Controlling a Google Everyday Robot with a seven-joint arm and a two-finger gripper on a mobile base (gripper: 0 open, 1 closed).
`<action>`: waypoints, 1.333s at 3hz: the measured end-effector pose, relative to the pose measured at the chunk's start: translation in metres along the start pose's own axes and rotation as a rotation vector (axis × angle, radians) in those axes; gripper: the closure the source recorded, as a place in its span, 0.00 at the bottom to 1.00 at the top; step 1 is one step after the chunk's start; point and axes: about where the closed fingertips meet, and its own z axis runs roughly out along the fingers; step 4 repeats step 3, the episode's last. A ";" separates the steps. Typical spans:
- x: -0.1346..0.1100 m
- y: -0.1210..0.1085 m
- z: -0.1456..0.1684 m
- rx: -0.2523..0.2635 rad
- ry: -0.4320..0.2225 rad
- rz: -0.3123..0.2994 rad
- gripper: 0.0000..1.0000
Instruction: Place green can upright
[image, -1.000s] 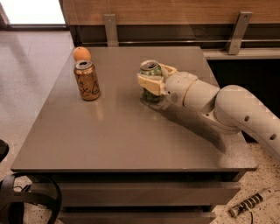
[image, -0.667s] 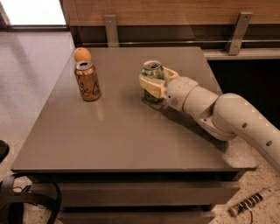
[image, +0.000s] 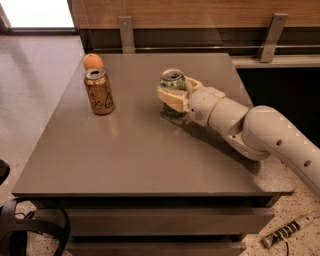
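The green can (image: 172, 81) stands upright on the grey table (image: 130, 150), right of centre toward the back, its silver top with pull tab facing up. My gripper (image: 175, 97) reaches in from the right on a white arm, and its cream fingers (image: 170, 99) wrap around the can's body. The can's middle is hidden behind the fingers, and its base appears to rest on the table.
A copper-brown can with dark scribbled lettering (image: 98, 92) stands upright at the back left, with an orange (image: 93, 62) right behind it. A wooden wall with metal brackets runs behind the table. Cables lie on the floor at the lower left.
The gripper with the green can has started to open; the can stays upright in its fingers. The brown can and orange have not moved.
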 end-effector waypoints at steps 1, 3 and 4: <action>0.000 0.000 0.000 0.000 0.000 0.000 0.32; 0.000 0.001 0.001 -0.002 0.000 0.000 0.00; 0.000 0.001 0.001 -0.002 0.000 0.000 0.00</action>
